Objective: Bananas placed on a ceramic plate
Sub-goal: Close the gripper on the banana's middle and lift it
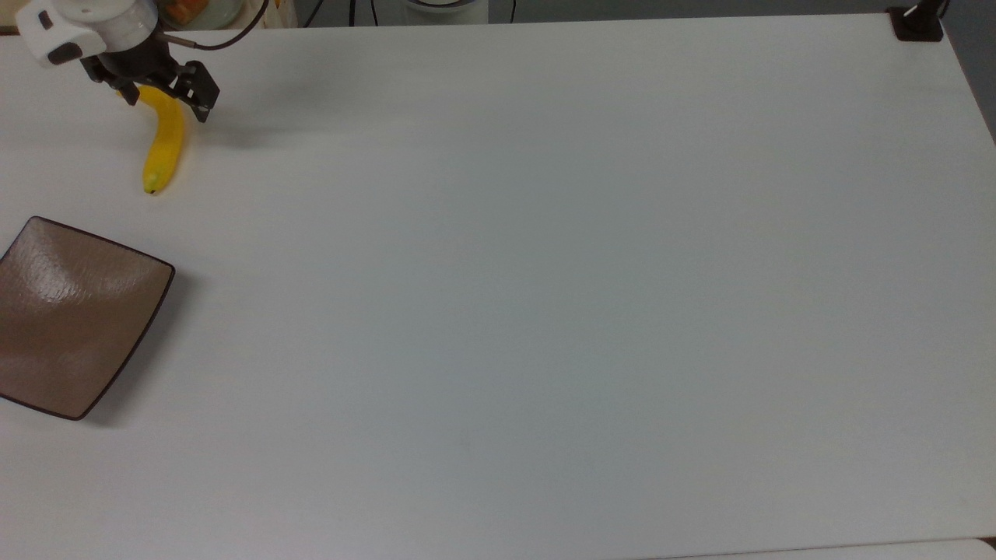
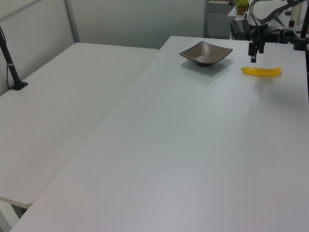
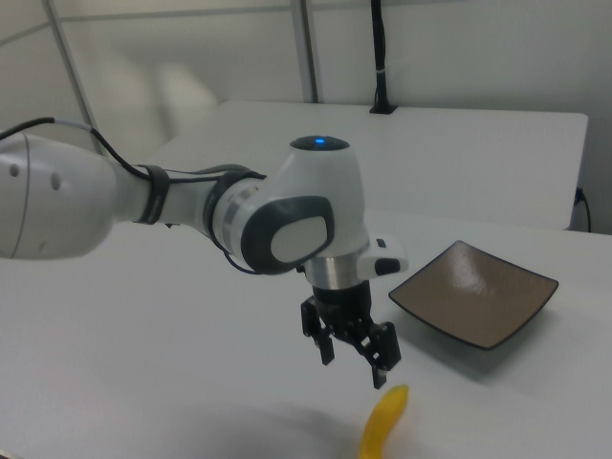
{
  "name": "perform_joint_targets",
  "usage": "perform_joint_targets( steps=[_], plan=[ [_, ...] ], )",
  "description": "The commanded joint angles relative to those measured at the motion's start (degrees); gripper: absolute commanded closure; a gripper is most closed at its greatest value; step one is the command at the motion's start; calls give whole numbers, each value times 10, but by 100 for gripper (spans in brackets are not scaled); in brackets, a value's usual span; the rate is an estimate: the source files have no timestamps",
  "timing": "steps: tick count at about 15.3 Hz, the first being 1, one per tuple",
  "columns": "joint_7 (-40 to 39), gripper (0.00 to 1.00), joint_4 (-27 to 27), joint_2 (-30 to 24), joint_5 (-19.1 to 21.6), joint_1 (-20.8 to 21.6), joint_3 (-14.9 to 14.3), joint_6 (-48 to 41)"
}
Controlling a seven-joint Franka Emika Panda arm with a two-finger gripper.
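Note:
The yellow banana (image 1: 166, 148) lies on the white table at the top view's far left, its stem end under my gripper (image 1: 163, 105). The gripper is open, with its fingers still above the banana's upper part. In the right view the gripper (image 3: 352, 371) hangs a little above the banana (image 3: 384, 430) and does not touch it. The square brown ceramic plate (image 1: 70, 315) sits below the banana in the top view, with nothing on it. In the left view the gripper (image 2: 253, 54) hovers just above the banana's left part.
A black clamp base (image 1: 918, 23) sits at the table's far corner on the top view's right. A second white table (image 2: 58, 111) with a black post (image 2: 9, 63) adjoins on the left view's left. The white arm (image 3: 191, 206) reaches in from the right view's left.

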Motion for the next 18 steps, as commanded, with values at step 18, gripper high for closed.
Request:
perform_joint_targets(
  steps=[18],
  plan=[
    [-100, 23, -2, 90, -5, -55, 1, 60]
  ],
)
